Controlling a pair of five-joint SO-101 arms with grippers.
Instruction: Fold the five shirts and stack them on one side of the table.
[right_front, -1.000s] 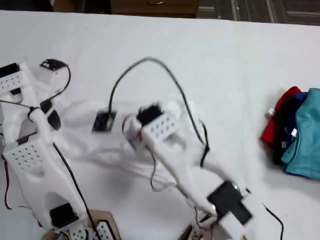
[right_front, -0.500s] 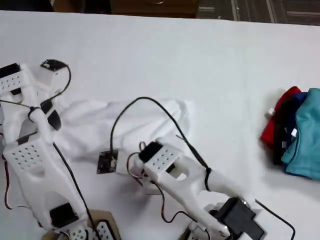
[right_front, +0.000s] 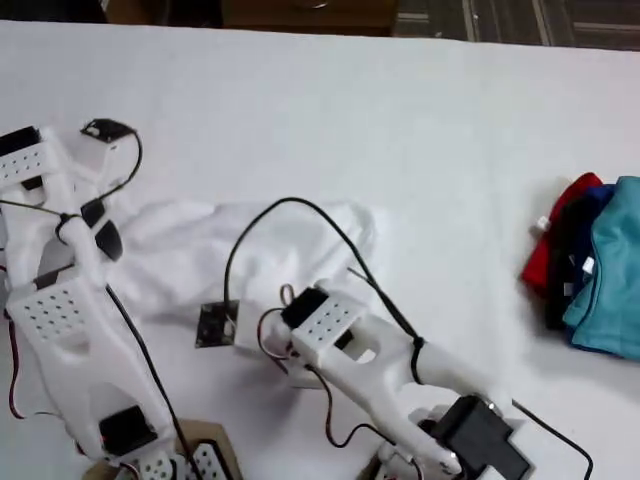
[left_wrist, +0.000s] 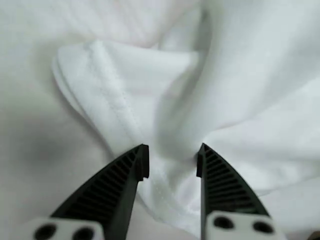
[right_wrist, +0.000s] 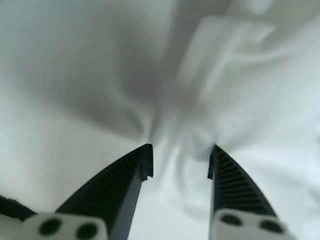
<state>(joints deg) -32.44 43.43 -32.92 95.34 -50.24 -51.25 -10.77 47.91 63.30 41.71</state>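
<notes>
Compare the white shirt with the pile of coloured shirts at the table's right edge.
The white shirt lies loose and rumpled; the pile of coloured shirts looks folded and stacked. The white shirt is one garment, nearly matching the table; the pile shows red, dark and teal layers. The left gripper and right gripper, both open, sit at the white shirt; none is near the pile. Both rest on the table.

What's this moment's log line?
white shirt: crumpled, unfolded | left gripper: open, over shirt | right gripper: open, over shirt | coloured shirts: piled aside
</notes>
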